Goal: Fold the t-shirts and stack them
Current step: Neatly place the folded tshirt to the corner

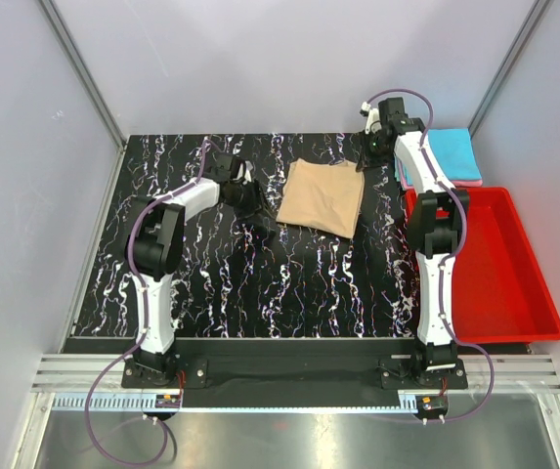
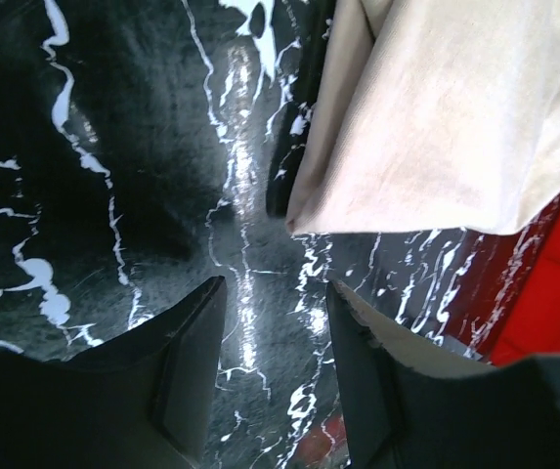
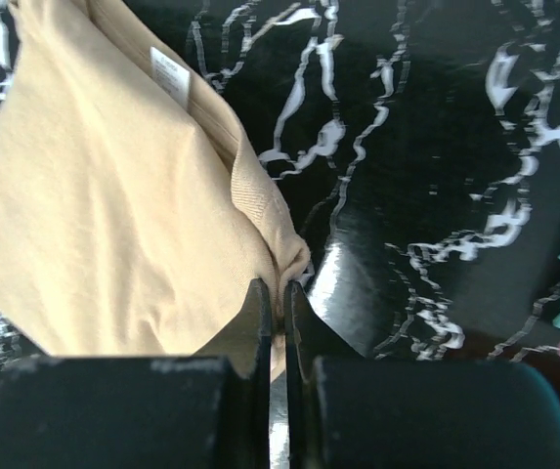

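Near the middle of the table (image 1: 309,283) the left gripper (image 1: 256,210) is hard to pick out from above, its dark body lost against the black marbled top. Its wrist view shows it better: the left gripper (image 2: 270,376) has its two fingers (image 2: 187,371) spread apart with nothing between them, only bare table below, and its tips stop short of the cloth. Just right of it lies the tan t-shirt (image 1: 322,195), folded into a rough square at the far middle of the table. In the left wrist view the shirt (image 2: 455,117) is cut off by the top and right edges, so only one folded corner is seen. At the shirt's far right corner the right gripper (image 1: 363,162) points down. In its own camera the right gripper (image 3: 275,303) has its fingers pressed nearly together, pinching a corner of the cloth (image 3: 104,215) by the ribbed collar edge, with the small neck label (image 3: 170,73) showing higher up; the print on it is too small to read. Farther right, partly hidden behind the right arm, the cyan t-shirt (image 1: 446,151) lies folded on the pink t-shirt (image 1: 460,183), of which only a thin edge peeps out. Near of them sits the red bin (image 1: 499,264), overhanging the table's right side; the arm hides its left wall.
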Tool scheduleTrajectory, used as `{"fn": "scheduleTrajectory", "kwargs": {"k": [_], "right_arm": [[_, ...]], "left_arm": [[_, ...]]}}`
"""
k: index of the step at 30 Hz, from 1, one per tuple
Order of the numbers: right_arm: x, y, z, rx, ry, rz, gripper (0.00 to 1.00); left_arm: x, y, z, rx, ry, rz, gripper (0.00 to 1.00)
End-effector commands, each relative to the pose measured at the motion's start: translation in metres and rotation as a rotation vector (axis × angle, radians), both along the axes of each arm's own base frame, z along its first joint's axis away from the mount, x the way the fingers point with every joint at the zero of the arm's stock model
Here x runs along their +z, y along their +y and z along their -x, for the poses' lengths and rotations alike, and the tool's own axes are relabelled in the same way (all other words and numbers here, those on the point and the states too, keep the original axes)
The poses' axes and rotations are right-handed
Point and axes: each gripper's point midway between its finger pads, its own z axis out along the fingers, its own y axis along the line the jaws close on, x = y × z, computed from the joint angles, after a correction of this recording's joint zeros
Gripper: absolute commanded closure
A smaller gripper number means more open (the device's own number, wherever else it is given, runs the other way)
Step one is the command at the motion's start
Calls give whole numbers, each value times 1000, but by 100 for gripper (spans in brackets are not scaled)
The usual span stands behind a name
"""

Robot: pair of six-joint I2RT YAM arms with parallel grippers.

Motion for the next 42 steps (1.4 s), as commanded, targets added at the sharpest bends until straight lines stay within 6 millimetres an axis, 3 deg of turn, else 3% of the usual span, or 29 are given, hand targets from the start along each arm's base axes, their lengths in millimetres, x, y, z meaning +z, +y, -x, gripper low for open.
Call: {"fn": "scheduleTrajectory", "kwargs": {"k": [1, 5, 9, 12, 18, 23, 29, 34, 42], "right_arm": [[52, -26, -10, -19, -140, 129, 100], [60, -43, -19, -14, -191, 227, 100], [73, -72, -35, -74, -269, 354, 100], [89, -89, -48, -84, -345, 422, 100], [110, -114, -68, -88, -449, 509, 100], [128, -136, -64, -98, -463, 573, 100], [163, -145, -48, -84, -483, 638, 100], [193, -166, -54, -93, -563, 704, 100], [205, -169, -71, -22, -614, 790, 100]], "left_arm": [[24, -14, -10, -3, -33, 80, 50], [53, -16, 4, -50, -29, 107, 50], [93, -19, 32, -116, -47, 185, 50], [111, -23, 49, -169, -71, 225, 49], [119, -35, 66, -232, -58, 301, 49], [124, -42, 75, -254, -26, 369, 50], [142, -45, 81, -262, -52, 429, 50], [149, -45, 84, -261, -59, 445, 50], [156, -47, 90, -270, -58, 484, 50]]}}
